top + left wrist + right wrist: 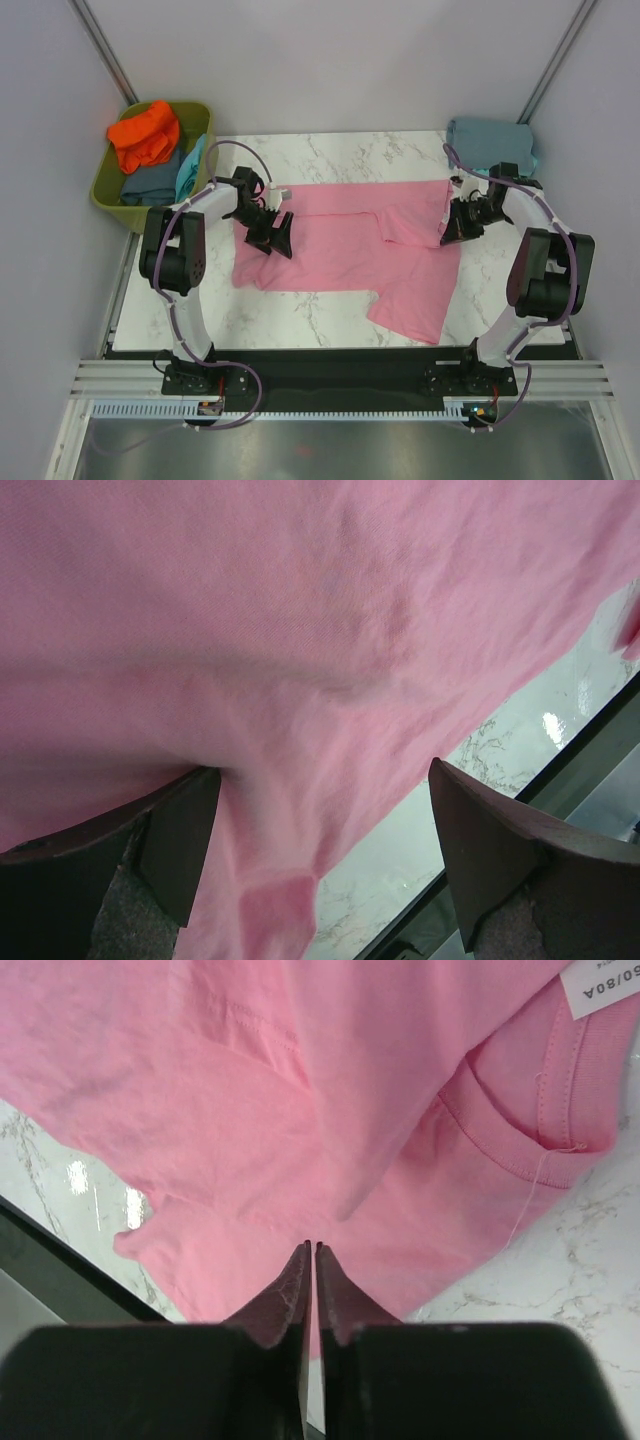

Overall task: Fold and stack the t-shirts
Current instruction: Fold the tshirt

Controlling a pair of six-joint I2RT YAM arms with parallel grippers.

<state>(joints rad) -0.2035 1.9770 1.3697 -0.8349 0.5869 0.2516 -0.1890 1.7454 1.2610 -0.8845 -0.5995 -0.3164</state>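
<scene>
Olive tub [103,192] at far left beside marble table [300,315], holding orange shirt [145,135], slate-blue shirt [150,186] and turquoise shirt [190,165]. Folded grey-blue shirt [487,140] in far-right corner. Pink shirt [340,250] spread across table middle, wrinkled, right part doubled over, collar with white label [603,985] at right end. Left gripper [275,235] gaping wide over shirt's left edge, gripping nothing. Right gripper [313,1250] clenched, tips above pink cloth near collar; pinched fold unclear.

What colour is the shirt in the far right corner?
The shirt is grey-blue; top external view.
</scene>
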